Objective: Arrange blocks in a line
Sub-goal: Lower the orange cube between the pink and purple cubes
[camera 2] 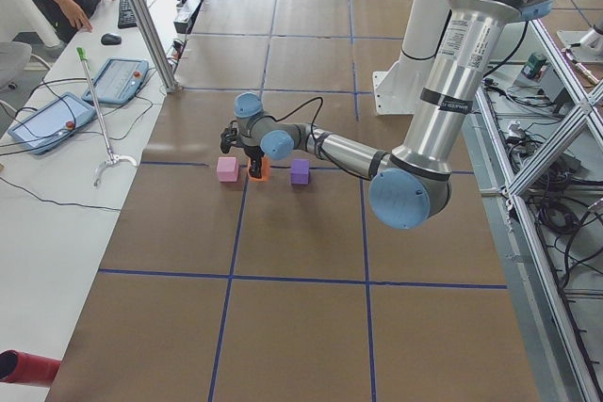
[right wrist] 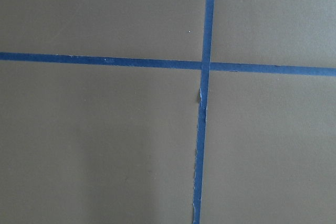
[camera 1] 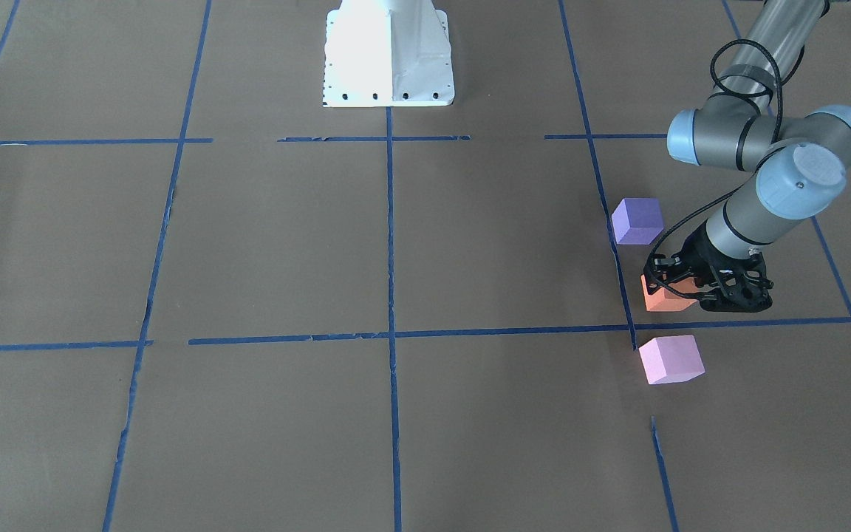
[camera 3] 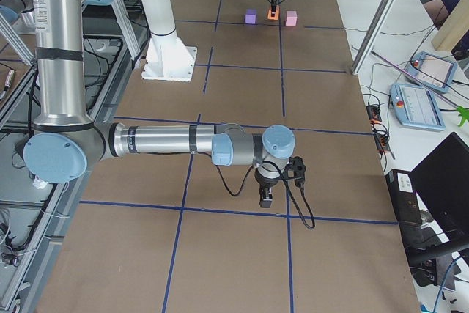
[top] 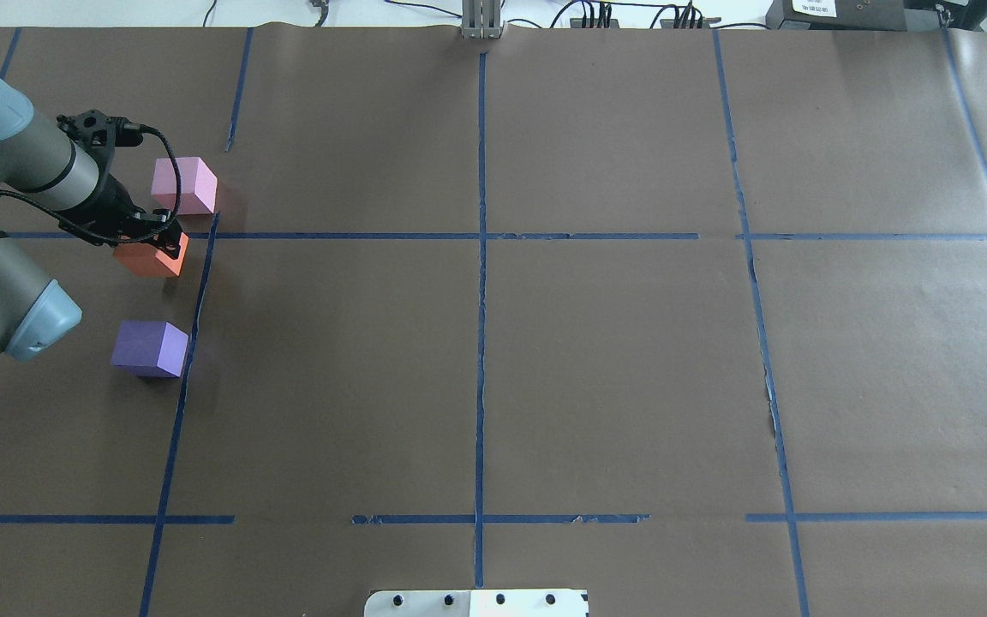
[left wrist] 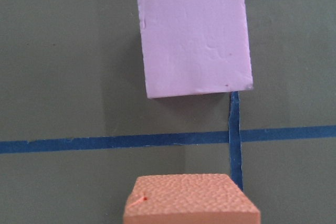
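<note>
Nearest the robot, the purple block [camera 1: 637, 220] is sitting on the table [camera 1: 470, 244] just beside a tape line [camera 1: 620, 270], apart from the left gripper [camera 1: 678, 290]. Next out, the orange block [camera 1: 658, 300] is being held by that gripper, whose fingers are reaching down around it. Farthest out, the pink block [camera 1: 671, 360] is resting just past the cross line [camera 1: 514, 331], clear of the gripper. The three blocks are forming a rough row running away from the robot, with gaps between them.

The gripper's body is covering much of the orange block, but it is clamping the block. The left wrist view is cutting the orange block off at its bottom edge. The right gripper [camera 3: 267, 197] is hanging well above the table, well apart from the blocks. I cannot tell whether it is open or closed.
</note>
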Controlling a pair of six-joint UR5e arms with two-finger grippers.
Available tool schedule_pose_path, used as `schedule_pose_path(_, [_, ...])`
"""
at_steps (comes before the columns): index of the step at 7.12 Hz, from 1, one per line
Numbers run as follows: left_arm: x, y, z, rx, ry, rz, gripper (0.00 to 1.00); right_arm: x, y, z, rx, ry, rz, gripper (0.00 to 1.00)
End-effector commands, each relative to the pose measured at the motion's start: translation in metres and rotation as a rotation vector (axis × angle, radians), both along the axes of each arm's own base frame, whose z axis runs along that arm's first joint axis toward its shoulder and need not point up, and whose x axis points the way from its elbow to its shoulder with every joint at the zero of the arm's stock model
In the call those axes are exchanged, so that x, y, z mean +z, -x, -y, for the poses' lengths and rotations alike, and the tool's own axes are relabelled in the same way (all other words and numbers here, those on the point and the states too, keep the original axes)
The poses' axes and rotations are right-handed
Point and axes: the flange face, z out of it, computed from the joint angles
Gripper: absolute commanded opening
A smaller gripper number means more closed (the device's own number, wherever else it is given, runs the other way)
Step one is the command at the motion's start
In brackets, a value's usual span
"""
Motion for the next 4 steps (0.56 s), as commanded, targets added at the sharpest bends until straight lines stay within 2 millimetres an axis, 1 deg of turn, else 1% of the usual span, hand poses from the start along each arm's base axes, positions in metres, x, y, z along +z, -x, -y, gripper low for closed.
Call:
schedule_pose_path(1, [0.0030, -0.0086, 0.0001, -0.005, 0.012, -0.003, 0.14, -0.0001, 0.0000, 0.0000, 0.000, -0.001, 0.000, 1.00])
schedule_pose_path(2, [-0.0013, -0.0102, 0.0021, -0.016, 0.018, -0.008, 0.14, -0.0001, 0.0000, 0.0000, 0.000, -0.001, 0.000, 1.00])
schedule_pose_path(4, [0.0009, -0.0133, 0.0030, -0.015, 0.024, -0.005, 0.14, 0.0001, 0.0000, -0.0001, 0.000, 0.001, 0.000, 1.00])
